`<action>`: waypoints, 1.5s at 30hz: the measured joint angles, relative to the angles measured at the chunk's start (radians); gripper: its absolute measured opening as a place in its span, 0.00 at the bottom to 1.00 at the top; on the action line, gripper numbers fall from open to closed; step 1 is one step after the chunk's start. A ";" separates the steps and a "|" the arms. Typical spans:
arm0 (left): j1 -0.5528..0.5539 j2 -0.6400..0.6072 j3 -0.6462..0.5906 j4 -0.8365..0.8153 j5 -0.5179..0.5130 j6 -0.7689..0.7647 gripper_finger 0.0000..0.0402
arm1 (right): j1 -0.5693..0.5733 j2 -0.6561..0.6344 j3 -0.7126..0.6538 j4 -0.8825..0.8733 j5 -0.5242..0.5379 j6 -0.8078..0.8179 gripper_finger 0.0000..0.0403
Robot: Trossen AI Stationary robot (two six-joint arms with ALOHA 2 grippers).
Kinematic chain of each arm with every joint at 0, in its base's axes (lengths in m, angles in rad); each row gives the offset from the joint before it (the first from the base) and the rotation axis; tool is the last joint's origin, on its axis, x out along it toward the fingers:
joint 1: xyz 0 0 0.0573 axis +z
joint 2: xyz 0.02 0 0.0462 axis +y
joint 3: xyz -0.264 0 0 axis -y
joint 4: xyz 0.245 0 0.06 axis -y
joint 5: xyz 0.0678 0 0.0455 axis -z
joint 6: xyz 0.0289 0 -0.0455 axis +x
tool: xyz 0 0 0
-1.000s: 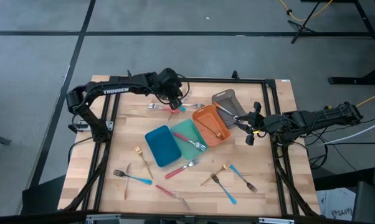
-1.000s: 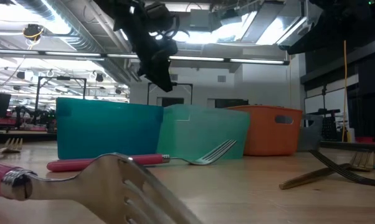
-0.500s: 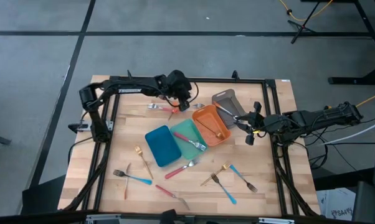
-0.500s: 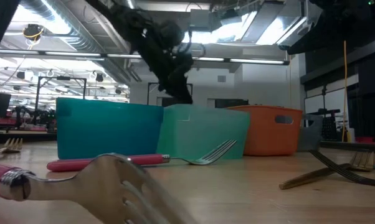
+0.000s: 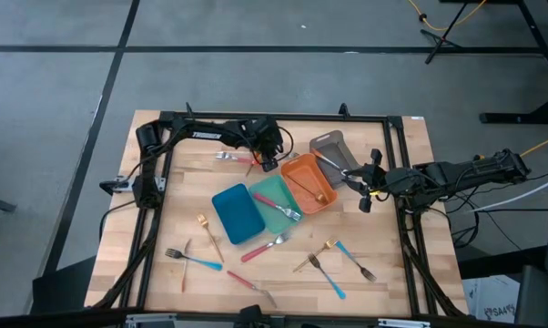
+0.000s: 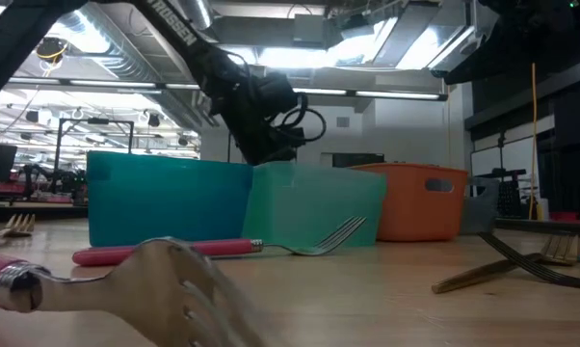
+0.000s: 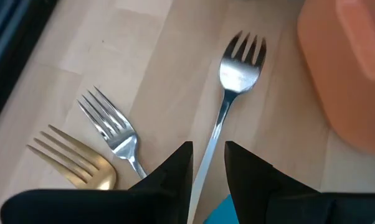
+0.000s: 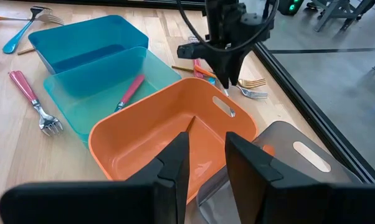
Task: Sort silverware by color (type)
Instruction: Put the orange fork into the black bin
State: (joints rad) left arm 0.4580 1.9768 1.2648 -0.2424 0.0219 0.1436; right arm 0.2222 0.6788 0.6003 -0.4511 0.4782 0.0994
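Left gripper (image 5: 270, 164), lowered to the worktop (image 5: 383, 228) at the far side, just beside the orange tray (image 5: 309, 182). Its jaws stand narrowly parted, astride the handle of a plain silver fork (image 7: 237, 68) that lies flat with its tines pointing away from the jaws; whether the fingers touch the handle cannot be told. Beside that handle, close to the jaws, lie a second silver fork (image 7: 113, 134) and a gold fork (image 7: 75, 158).

Centre: blue tray (image 5: 237, 213), teal tray (image 5: 276, 202) holding a pink-handled fork (image 8: 130, 91), then the orange tray and grey tray (image 5: 331, 148), set side by side. The remaining silverware lies scattered on the near part of the worktop, among it a blue-handled fork (image 5: 192, 260) and a pink-handled fork on the worktop (image 5: 263, 247), well apart from both jaws.

Right gripper (image 5: 369, 182), held over the grey tray's edge, jaws slightly parted and empty.
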 joint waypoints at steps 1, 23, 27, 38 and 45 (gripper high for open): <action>0.000 0.004 0.000 0.001 0.000 0.000 0.21 | 0.000 0.000 0.000 0.000 0.000 0.000 0.24; -0.007 0.040 -0.001 -0.009 0.017 0.000 0.21 | 0.000 0.000 0.000 -0.001 0.000 0.000 0.24; -0.007 0.063 0.000 -0.002 0.015 -0.002 0.21 | 0.000 0.000 0.001 -0.002 0.000 0.000 0.24; -0.007 0.066 0.000 -0.013 0.000 -0.002 0.19 | 0.000 0.000 0.001 -0.012 0.000 0.000 0.24; -0.008 0.066 0.000 -0.016 0.000 -0.001 0.11 | 0.000 0.000 0.001 -0.023 0.000 0.000 0.24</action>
State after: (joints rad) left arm 0.4503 2.0426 1.2644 -0.2581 0.0216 0.1421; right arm 0.2218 0.6792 0.6014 -0.4744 0.4778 0.0990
